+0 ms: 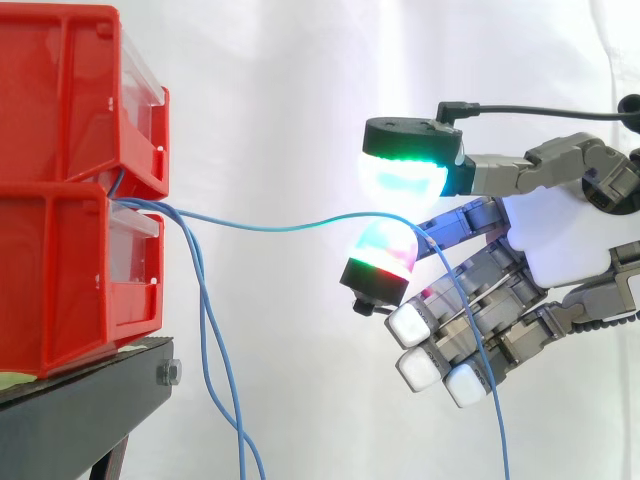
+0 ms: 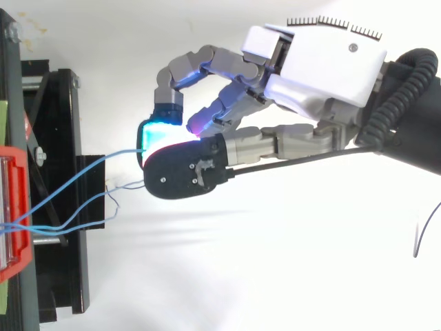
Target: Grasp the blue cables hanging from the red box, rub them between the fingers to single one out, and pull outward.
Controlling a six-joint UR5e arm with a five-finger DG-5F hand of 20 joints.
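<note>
Two stacked red bins (image 1: 60, 190) stand at the left on a black stand (image 1: 80, 410). Blue cables come out between them. One blue cable (image 1: 290, 228) runs nearly level to my hand (image 1: 560, 240) and passes between a green-glowing pad (image 1: 405, 175) above and a red-green pad (image 1: 382, 255) below, which pinch it. Past the pinch it drops in front of the curled white-tipped fingers (image 1: 410, 322) to the bottom edge. The other blue cables (image 1: 210, 350) hang loose below the bins. From above, the pinched cable (image 2: 114, 157) leaves the red bin (image 2: 14, 207) toward the hand (image 2: 324, 62).
A white curtain backs the whole scene. The black stand (image 2: 62, 227) juts right of the bins, with a bolt (image 1: 170, 373) on its front edge. A thin cable tail (image 2: 422, 234) curves near the right edge in the top view. Open room lies between bins and hand.
</note>
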